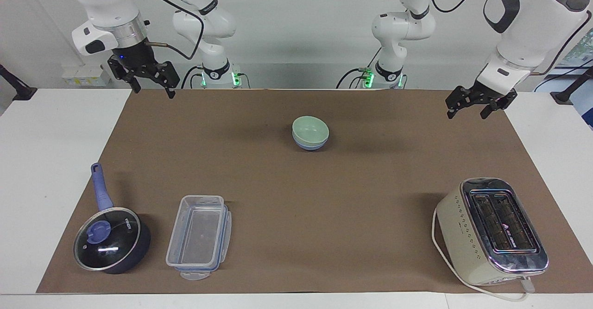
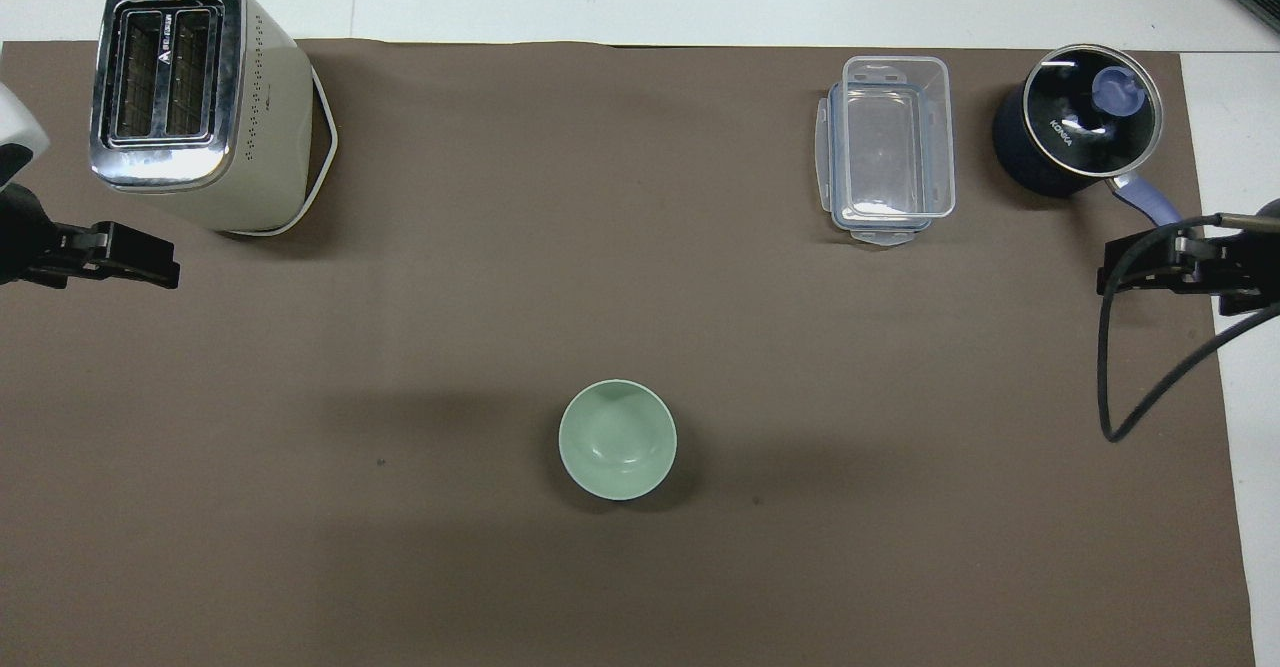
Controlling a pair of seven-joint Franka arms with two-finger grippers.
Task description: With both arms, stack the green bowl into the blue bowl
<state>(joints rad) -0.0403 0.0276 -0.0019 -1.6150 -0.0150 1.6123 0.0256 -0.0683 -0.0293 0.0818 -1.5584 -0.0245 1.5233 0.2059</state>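
The green bowl (image 1: 310, 129) sits nested in the blue bowl (image 1: 309, 146) on the brown mat, midway between the two arms' ends of the table. In the overhead view only the green bowl (image 2: 617, 439) shows; the blue bowl is hidden under it. My right gripper (image 1: 155, 91) is open and empty, raised over the mat's edge at the right arm's end; it also shows in the overhead view (image 2: 1125, 272). My left gripper (image 1: 467, 113) is open and empty, raised over the mat's edge at the left arm's end, and shows in the overhead view (image 2: 140, 255). Both are well apart from the bowls.
A cream toaster (image 1: 491, 232) with its cord stands farther from the robots at the left arm's end. A clear plastic container (image 1: 199, 237) and a dark lidded saucepan (image 1: 109, 244) with a blue handle stand farther out at the right arm's end.
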